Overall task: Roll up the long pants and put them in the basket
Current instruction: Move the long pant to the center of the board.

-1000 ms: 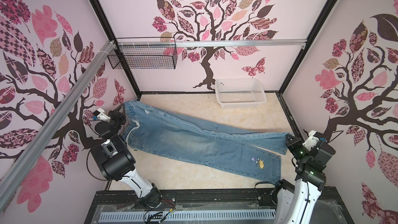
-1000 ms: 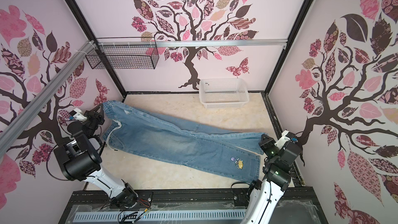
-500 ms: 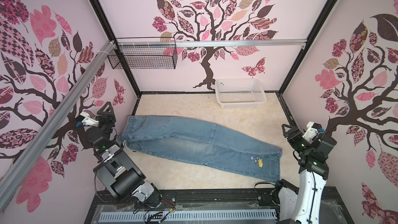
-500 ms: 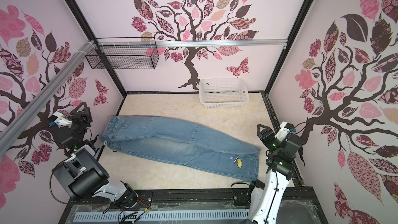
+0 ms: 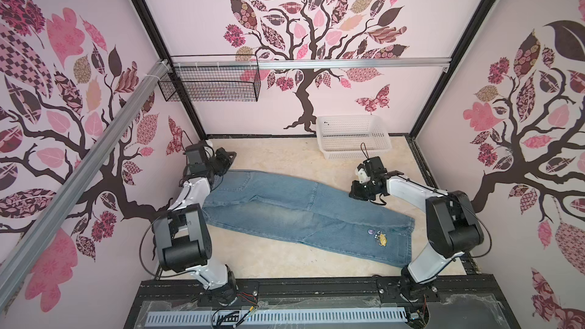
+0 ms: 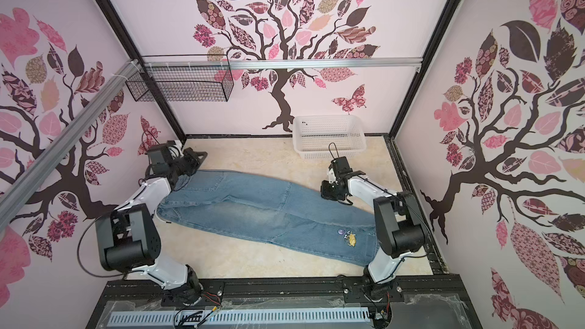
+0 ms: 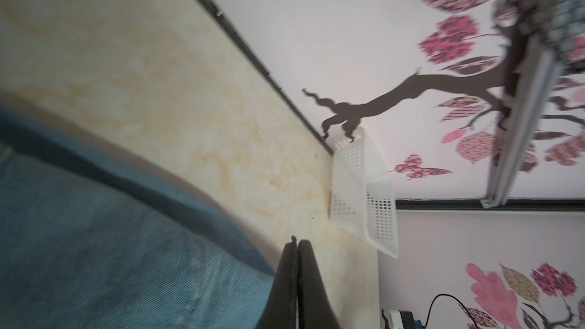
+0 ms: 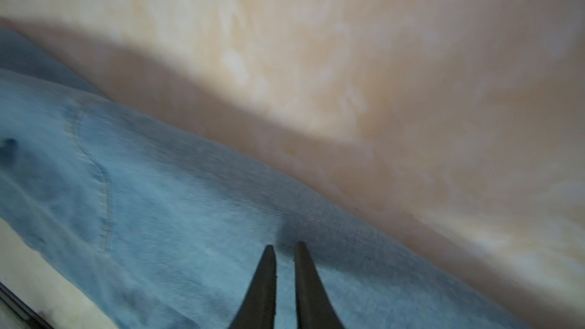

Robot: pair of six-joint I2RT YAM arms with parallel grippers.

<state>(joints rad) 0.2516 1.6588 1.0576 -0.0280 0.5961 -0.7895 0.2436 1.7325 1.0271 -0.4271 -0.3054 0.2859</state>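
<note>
The jeans [image 5: 294, 213] lie flat across the counter [image 5: 285, 153]. My left claw [image 7: 296, 242] is up in the air and my right claw [image 8: 284, 245] is still closing at their far edge, seemingly empty, so rolling now could skid — bunching denim.

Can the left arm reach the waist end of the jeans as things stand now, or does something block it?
Probably yes. The left gripper hangs right at the far waist corner of the long pants, and nothing lies between them. Its jaws are shut, so it must open first.
</note>
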